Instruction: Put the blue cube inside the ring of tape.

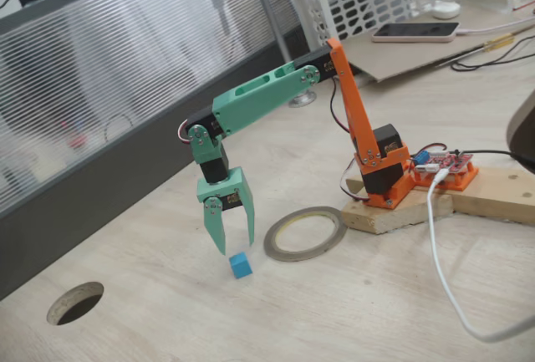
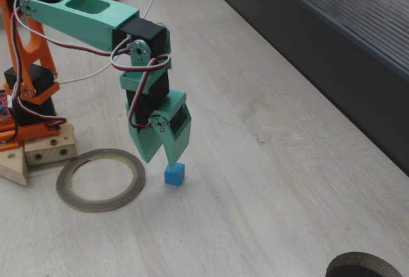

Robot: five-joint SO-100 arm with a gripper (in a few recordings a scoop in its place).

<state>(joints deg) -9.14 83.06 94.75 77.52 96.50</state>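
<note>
The blue cube rests on the pale wooden table, a short way from the ring of tape, which lies flat beside the arm's wooden base. My green gripper hangs point-down just above the cube with its jaws open. One fingertip reaches almost to the cube's top, and the cube is not between the fingers. Nothing lies inside the ring.
A round dark hole is cut into the tabletop. The arm's orange base sits on wooden blocks with a white cable trailing off. A dark partition wall runs along the table's edge.
</note>
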